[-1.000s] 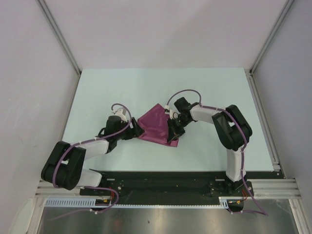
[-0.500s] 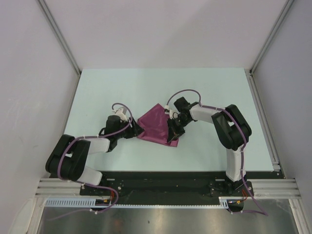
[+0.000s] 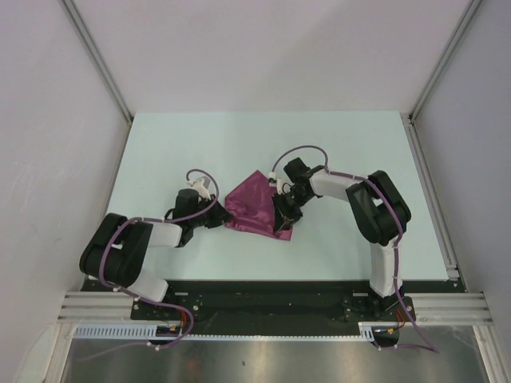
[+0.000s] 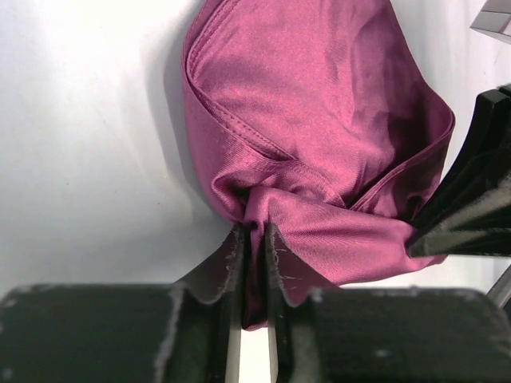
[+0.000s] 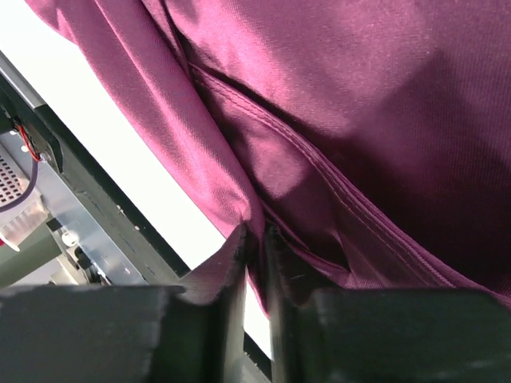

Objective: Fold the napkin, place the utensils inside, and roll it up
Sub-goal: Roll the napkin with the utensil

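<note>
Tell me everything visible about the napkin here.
The napkin is plain plum cloth with a slight sheen and stitched hems, folded into a rough, rumpled triangle on the table. The left gripper pinches a bunched corner; the right gripper pinches its opposite edge.

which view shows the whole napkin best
The top external view: nearly the whole napkin shows, as a triangle. The left wrist view shows much of it, with a bunched fold pinched in the left hand; the right wrist view, an edge in the right hand.
</note>
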